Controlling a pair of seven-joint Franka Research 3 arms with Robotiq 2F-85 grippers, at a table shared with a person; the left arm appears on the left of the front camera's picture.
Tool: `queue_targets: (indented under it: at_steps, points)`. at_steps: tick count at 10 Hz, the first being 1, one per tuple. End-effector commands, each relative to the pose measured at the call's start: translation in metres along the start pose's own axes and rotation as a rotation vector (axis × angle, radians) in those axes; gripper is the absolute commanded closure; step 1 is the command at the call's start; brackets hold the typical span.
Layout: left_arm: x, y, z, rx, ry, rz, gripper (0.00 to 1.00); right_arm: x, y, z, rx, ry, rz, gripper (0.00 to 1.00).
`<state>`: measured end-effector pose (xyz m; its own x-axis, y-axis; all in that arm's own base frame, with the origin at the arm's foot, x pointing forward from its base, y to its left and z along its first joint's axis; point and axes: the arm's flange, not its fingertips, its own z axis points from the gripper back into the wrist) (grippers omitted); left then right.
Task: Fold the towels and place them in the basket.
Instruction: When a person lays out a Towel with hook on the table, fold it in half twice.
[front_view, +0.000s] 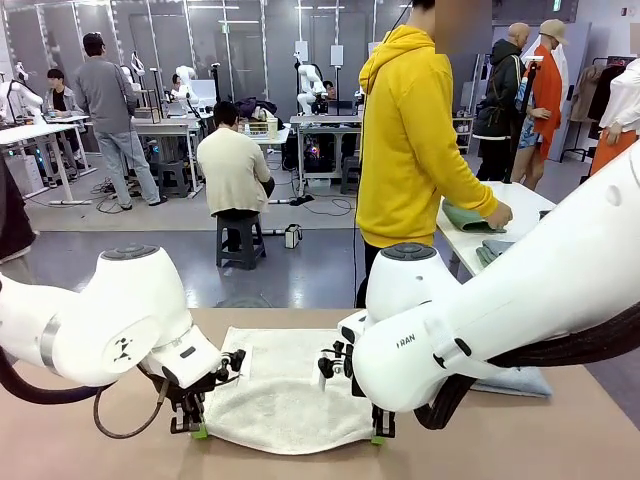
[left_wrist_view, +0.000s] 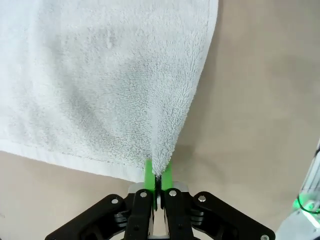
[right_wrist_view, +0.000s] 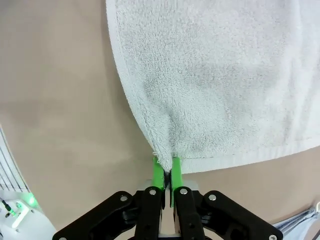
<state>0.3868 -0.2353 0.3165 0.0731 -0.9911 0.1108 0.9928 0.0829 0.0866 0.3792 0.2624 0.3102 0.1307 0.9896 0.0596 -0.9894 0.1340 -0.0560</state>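
Tan tabletop (front_view: 50, 450) carries a cream-white towel (front_view: 285, 395), spread flat at the near middle between the two arms. The left gripper (left_wrist_view: 158, 176) has its green pads pinched tight on one near corner, puckering the terry. The right gripper (right_wrist_view: 166, 169) is clamped likewise on the other near corner. A folded light blue towel (front_view: 522, 382) lies just beside the right arm.
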Motion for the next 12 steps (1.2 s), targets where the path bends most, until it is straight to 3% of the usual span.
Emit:
queue_targets:
  at_steps: [1,6,9,12]
  points:
    - [0.001,-0.012,0.040,-0.002,-0.002,0.031,1.00,-0.004,0.011,0.033,0.040,-0.036,0.031,1.00]
    - [0.014,-0.002,0.084,0.061,-0.007,0.016,1.00,0.007,0.010,0.092,-0.073,-0.081,0.008,1.00]
    - [0.023,0.025,0.082,0.080,-0.058,0.043,1.00,0.013,-0.020,0.087,-0.065,-0.075,-0.031,1.00]
    - [0.033,0.071,0.066,0.143,-0.040,0.092,1.00,0.023,-0.061,0.069,-0.071,-0.088,-0.058,1.00]
